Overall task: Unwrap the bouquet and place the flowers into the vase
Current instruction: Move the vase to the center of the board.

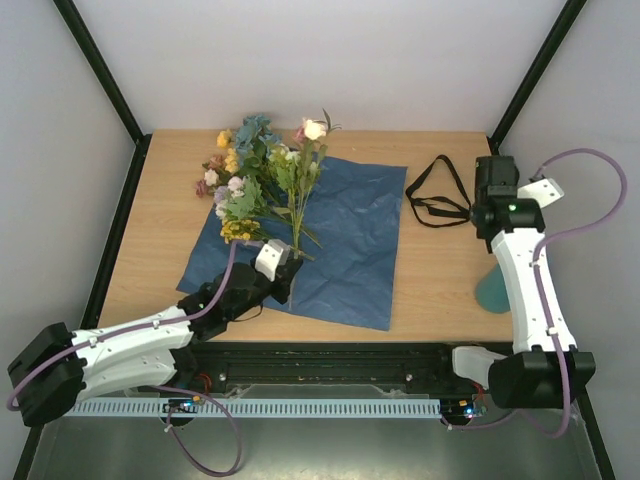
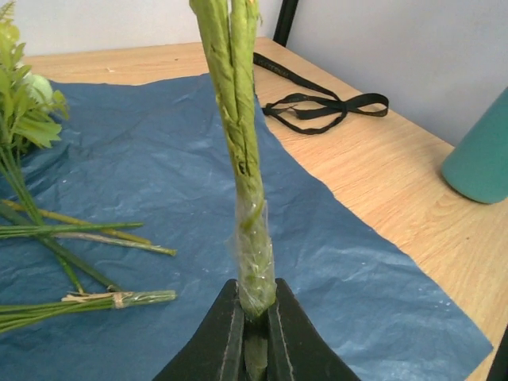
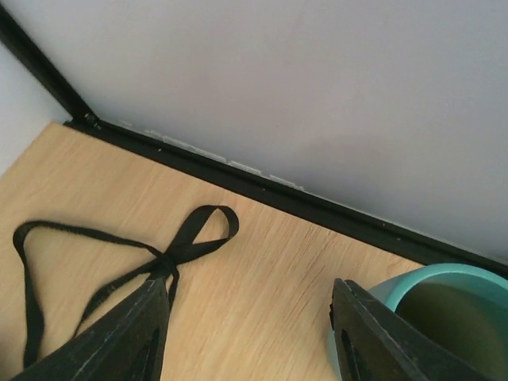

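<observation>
The bouquet lies unwrapped: its blue paper (image 1: 345, 250) is spread flat on the table, with loose flowers (image 1: 240, 175) on its far left part. My left gripper (image 1: 291, 264) (image 2: 255, 311) is shut on the taped lower end of a green flower stem (image 2: 236, 119), which points away from it over the paper toward a pale bloom (image 1: 314, 128). More stems (image 2: 79, 238) lie to its left. The teal vase (image 1: 492, 290) (image 2: 480, 159) (image 3: 444, 294) stands at the right, partly behind my right arm. My right gripper (image 1: 495, 172) (image 3: 250, 321) is open and empty, its right finger (image 3: 381, 333) next to the vase's rim.
The black ribbon (image 1: 435, 195) (image 2: 321, 107) (image 3: 119, 254) lies loose on the bare wood between the paper and my right gripper. Grey walls with black frame posts close in the table at the back and sides.
</observation>
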Action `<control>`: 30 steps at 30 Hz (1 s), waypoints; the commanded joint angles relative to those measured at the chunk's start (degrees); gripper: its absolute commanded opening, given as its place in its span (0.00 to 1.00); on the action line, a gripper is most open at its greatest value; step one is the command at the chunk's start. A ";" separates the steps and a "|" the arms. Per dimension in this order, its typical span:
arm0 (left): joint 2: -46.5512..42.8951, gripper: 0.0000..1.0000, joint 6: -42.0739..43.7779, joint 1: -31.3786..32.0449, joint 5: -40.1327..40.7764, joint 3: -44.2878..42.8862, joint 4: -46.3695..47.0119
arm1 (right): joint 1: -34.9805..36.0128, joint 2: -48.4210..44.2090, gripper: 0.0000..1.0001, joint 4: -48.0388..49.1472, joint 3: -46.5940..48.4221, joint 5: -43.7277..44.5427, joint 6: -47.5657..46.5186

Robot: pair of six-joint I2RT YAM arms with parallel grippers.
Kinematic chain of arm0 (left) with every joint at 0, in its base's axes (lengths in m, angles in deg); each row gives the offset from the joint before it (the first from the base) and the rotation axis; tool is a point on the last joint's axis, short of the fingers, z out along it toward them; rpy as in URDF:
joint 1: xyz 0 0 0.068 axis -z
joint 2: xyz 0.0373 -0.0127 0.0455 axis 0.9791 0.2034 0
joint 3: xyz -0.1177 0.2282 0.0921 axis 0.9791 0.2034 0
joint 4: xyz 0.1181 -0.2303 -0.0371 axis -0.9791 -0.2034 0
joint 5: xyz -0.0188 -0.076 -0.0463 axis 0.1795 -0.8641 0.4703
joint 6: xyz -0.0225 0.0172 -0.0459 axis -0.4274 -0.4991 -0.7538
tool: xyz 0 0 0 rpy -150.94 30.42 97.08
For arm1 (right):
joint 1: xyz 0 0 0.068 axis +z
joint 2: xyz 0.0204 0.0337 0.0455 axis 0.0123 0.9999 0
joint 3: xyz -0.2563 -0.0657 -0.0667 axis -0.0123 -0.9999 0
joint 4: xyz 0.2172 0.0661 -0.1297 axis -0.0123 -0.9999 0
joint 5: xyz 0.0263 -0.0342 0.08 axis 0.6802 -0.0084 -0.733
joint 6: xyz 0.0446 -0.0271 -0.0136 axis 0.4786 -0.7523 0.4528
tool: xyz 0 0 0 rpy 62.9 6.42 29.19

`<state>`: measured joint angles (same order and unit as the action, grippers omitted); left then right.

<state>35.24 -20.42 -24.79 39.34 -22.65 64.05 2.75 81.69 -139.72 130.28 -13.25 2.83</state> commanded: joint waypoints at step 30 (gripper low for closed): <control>3.86 0.02 3.10 7.35 6.61 -4.78 0.82 | -19.27 2.44 0.62 -6.76 2.36 -21.87 12.17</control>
<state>39.26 -18.67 -18.13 43.78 -25.56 63.99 -16.27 84.12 -142.93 131.70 -33.82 12.75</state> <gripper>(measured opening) 0.046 0.617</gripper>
